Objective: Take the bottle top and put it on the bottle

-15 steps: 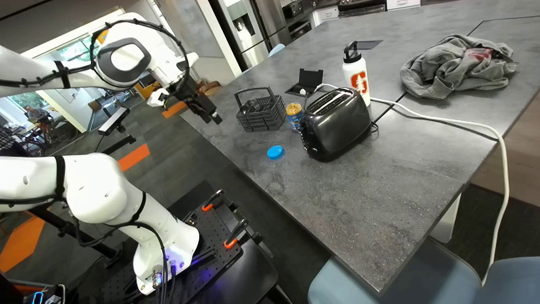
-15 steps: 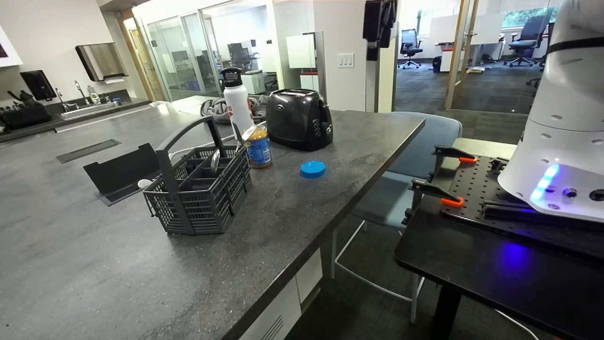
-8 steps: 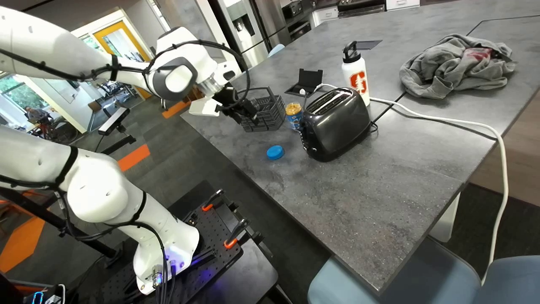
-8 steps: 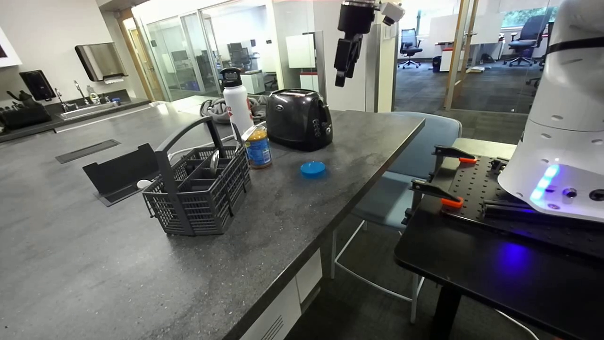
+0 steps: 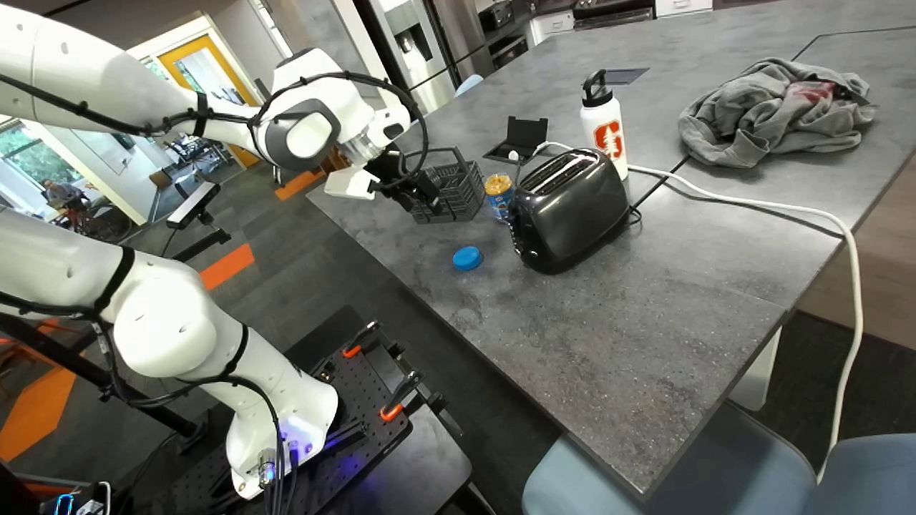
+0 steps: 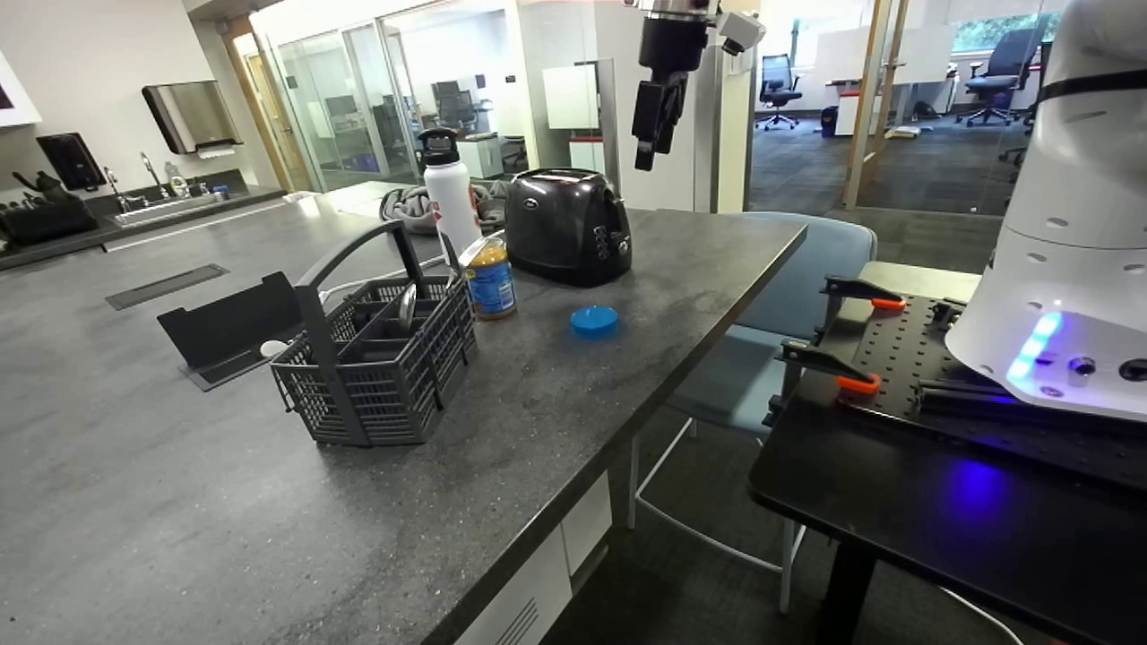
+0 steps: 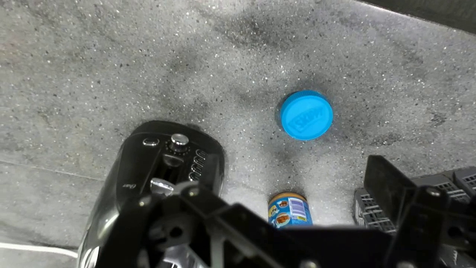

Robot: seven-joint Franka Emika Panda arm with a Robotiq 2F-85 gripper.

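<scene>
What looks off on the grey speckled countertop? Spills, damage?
The round blue-labelled jar stands uncapped, the flat round blue plastic cap apart on the countertop. The long white cord hangs over the edge, a possible snag. The crumpled grey cloth has a reddish patch; print or stain, can't tell. No spill or damage stands out.

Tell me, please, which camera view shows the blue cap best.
The wrist view: there the blue cap appears largest, unobstructed, its ridged rim and lettering visible. Both exterior views show it whole but smaller, without legible lettering.
</scene>
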